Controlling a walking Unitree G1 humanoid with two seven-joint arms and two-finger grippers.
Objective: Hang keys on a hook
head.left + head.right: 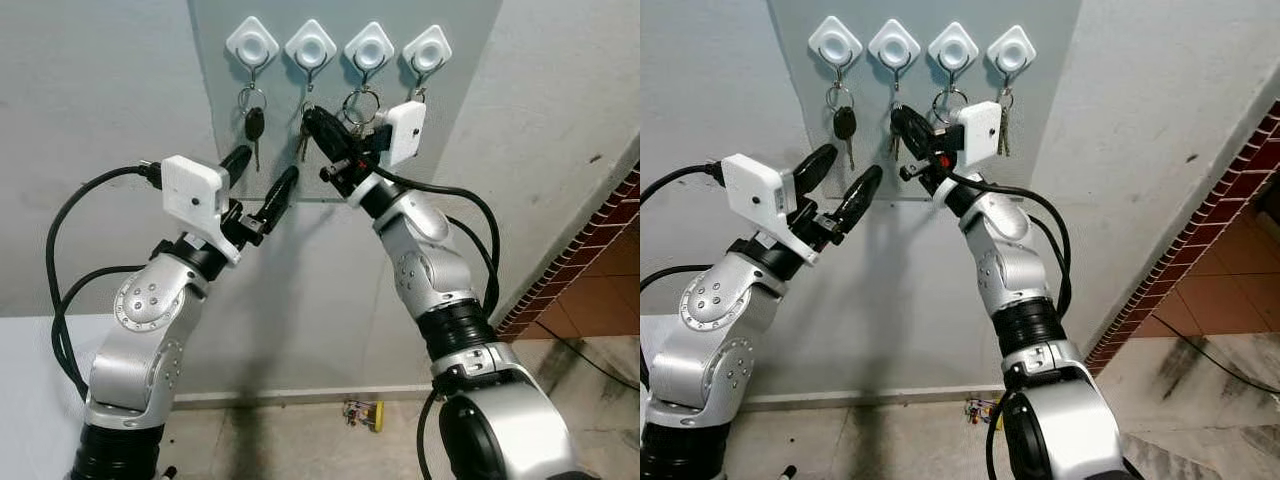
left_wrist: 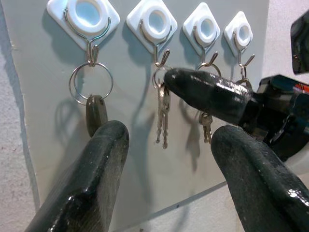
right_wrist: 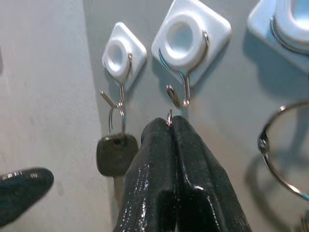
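Four white hooks sit in a row on a grey board (image 1: 340, 150). My right gripper (image 3: 169, 123) is shut on a small key ring, holding it just under the bare second hook (image 3: 179, 95). Its silver keys (image 2: 163, 116) dangle below the fingertips. The first hook (image 1: 253, 42) carries a black-headed key (image 1: 255, 124). The third hook (image 1: 369, 46) and the fourth hook (image 1: 427, 48) each hold a ring of keys. My left gripper (image 1: 267, 163) is open, lower and to the left of the right one, pointing at the board with nothing between its fingers.
The board hangs on a pale wall. A brick-patterned edge (image 1: 600, 240) runs down the right side. A small yellow object (image 1: 365, 413) lies on the floor by the skirting. Black cables (image 1: 70, 230) loop off both arms.
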